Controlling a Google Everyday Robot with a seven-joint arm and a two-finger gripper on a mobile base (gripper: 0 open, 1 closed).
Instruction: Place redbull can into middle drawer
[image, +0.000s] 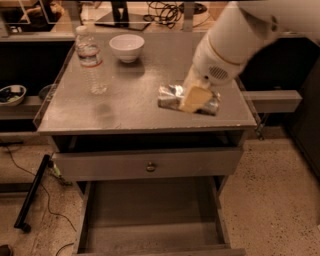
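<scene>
Speckled stone floor (270, 200) runs under a grey cabinet whose flat tabletop (135, 105) carries two things. Towards the back left corner a clear water bottle (90, 62) stands upright, and just beside it, near the middle of the back edge, sits a small white bowl (126, 47). From where I stand the white arm (235, 40) reaches in over the right edge and ends at the claw (193, 102), low over the tabletop near the front right corner. It is closed onto the redbull can (170, 96), which is held on its side, long axis roughly along the front edge, silver and crumpled-looking. One tan finger (196, 96) crosses the near face of the can; the other is hidden behind it. I cannot tell whether the can rests on the tabletop or hangs just clear of it. Below the front edge a grey drawer panel (100, 165) with a small round brass knob (151, 166) stands slightly pulled out. Under that the middle drawer (150, 215) is drawn well out towards me, its flat grey floor and thin side walls showing. Off the left edge a dark shelf holds a small dish (11, 94), and a black bar (32, 192) lies on the floor. Dark cables (167, 9) sit beyond the back edge.
</scene>
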